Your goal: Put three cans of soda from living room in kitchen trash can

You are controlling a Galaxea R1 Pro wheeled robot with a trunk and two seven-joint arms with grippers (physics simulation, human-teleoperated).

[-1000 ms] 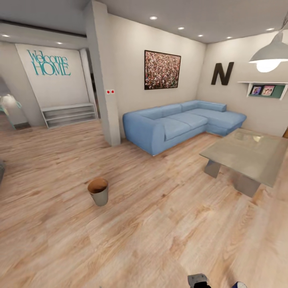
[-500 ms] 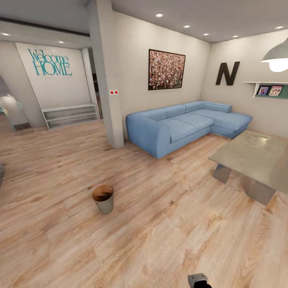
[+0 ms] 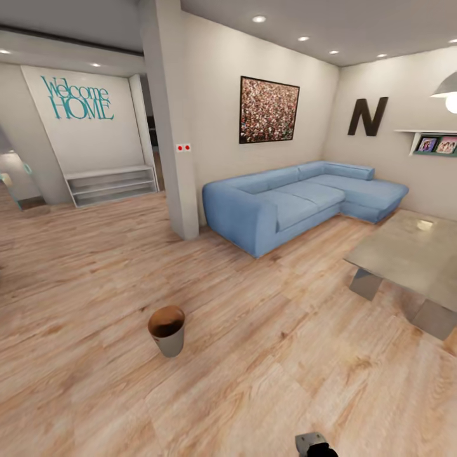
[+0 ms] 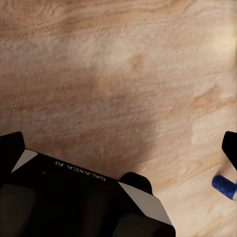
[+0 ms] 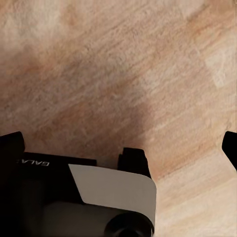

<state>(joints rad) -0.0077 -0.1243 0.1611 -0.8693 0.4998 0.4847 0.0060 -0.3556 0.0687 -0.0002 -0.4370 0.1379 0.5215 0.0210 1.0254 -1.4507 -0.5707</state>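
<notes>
On the plank floor, head view:
Trash can [image 3: 167,329]: round, coppery-brown rim, dark inside, grey tapered wall; upright on bare floor [image 3: 266,355], well apart from sofa and table.
Soda cans: none recognisable.
Sofa [image 3: 298,200]: blue, L-shaped, against the far walls.
Low table [image 3: 412,254]: grey top, at the right edge, near the sofa's long end.
Pillar [image 3: 171,120]: white, between sofa and entry; two red dots on a small plate.
Wall writing [image 3: 77,99]: teal "Welcome HOME", above a low white shelf unit [image 3: 111,184].
Letter [image 3: 368,116]: dark "N" on the right wall, beside a speckled framed picture [image 3: 269,110].
Wall shelf [image 3: 435,143]: small framed photos.
Left wrist view: black housing marked "GALAXEA AI" [image 4: 79,170] over wood floor; small blue object [image 4: 224,186] at the edge, unidentifiable.
Right wrist view: same lettering, partly cut off [image 5: 33,163].
Left gripper: opening impossible to judge.
Right gripper: opening impossible to judge.
</notes>
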